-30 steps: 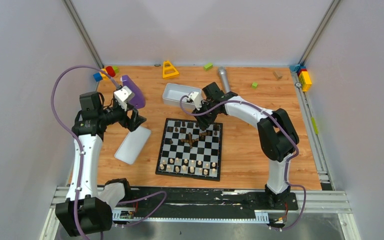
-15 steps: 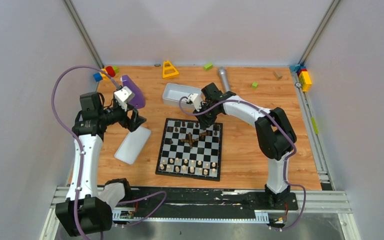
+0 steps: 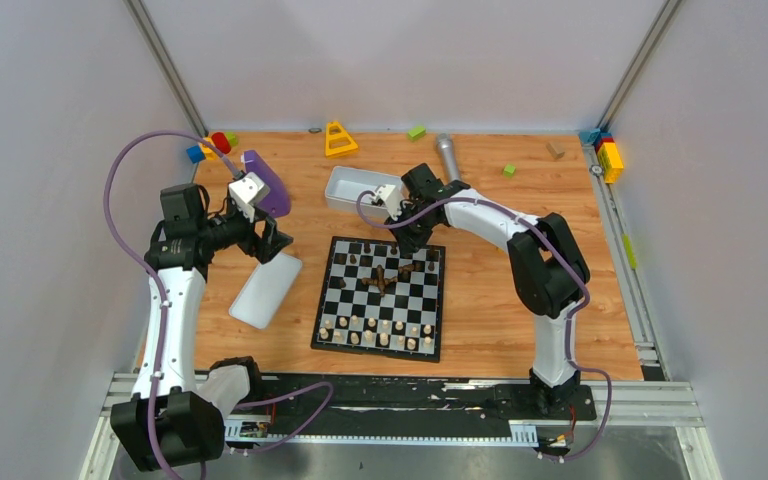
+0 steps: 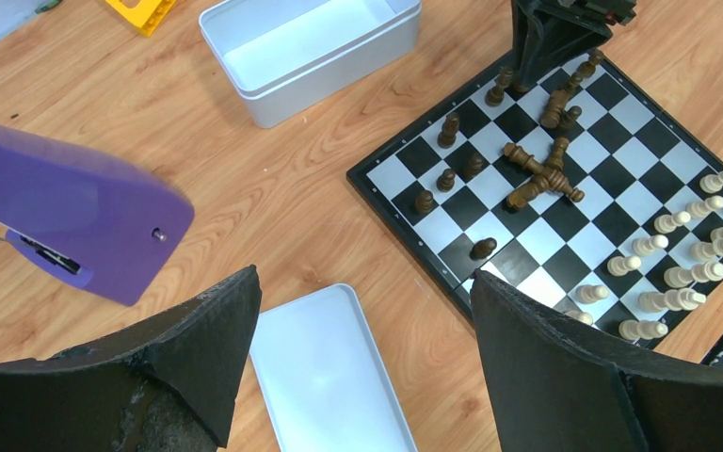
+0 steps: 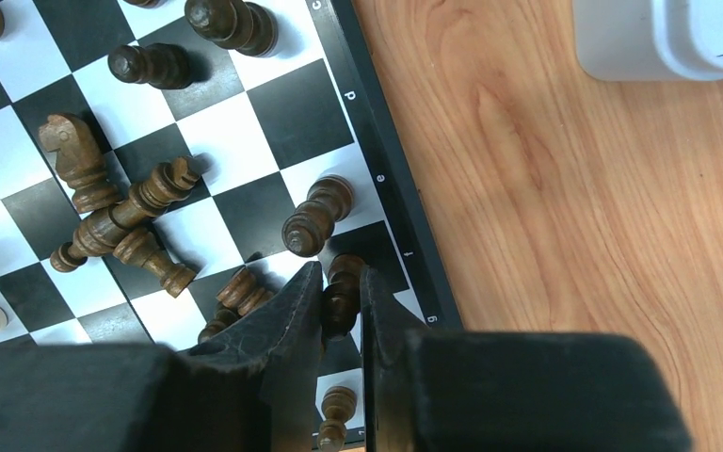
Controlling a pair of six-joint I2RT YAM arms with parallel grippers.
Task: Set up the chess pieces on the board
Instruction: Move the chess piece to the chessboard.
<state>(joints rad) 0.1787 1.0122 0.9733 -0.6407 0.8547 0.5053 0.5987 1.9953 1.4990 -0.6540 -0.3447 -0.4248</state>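
My right claw (image 5: 339,275) is pinched almost shut on a dark brown chess piece (image 5: 343,299) in the board (image 5: 297,108)'s far edge row. Only the wrist cam shows that grip, since from the top view my arm hides it. My left claw (image 4: 362,292) is wide open and empty.

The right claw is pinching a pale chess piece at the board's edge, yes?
Not quite. The piece in the right gripper is dark brown, not pale; the right wrist view shows it, at the edge of the board.
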